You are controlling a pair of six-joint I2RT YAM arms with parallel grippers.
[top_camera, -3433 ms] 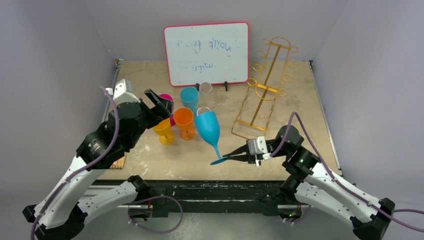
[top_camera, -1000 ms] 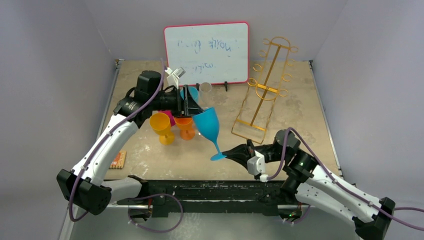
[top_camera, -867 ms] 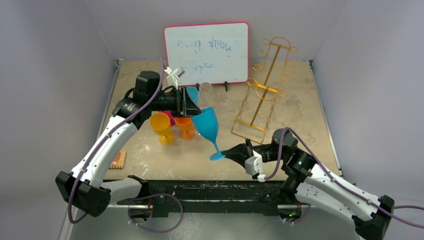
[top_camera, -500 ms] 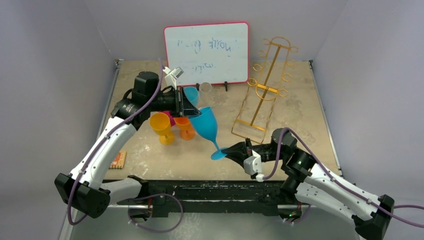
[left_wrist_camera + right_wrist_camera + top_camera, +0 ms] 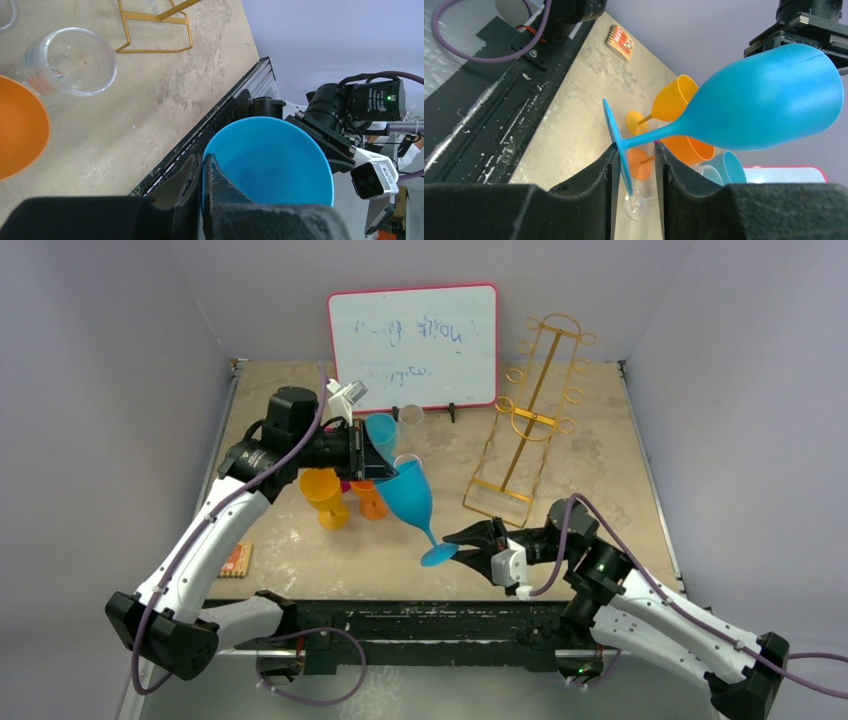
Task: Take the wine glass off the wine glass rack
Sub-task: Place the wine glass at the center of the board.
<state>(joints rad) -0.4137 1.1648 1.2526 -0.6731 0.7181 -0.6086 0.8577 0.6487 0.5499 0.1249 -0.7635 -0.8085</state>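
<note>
- One small printed booklet [image 5: 238, 560] lies at the table's [image 5: 600, 470] left near edge.
- Two arms; the left gripper [image 5: 385, 468] is clenched on the rim of the blue wine glass [image 5: 410, 495]. In the left wrist view one finger [image 5: 217, 180] lies inside the bowl and the other outside.
- Two orange goblets stand upright, a yellow-orange one [image 5: 325, 495] and a deeper orange one [image 5: 368, 498], just left of the blue glass.
- One light blue cup [image 5: 380, 430] and one clear glass [image 5: 410, 415] stand before the one whiteboard [image 5: 412, 345].
- The one blue wine glass hangs tilted above the table, foot toward the near edge.
- The right gripper [image 5: 462, 545] is parted a little; its fingers [image 5: 606, 170] straddle the edge of the foot without clamping it.
- One wine glass rack [image 5: 531, 418] stands far right, well apart from the glass.
</note>
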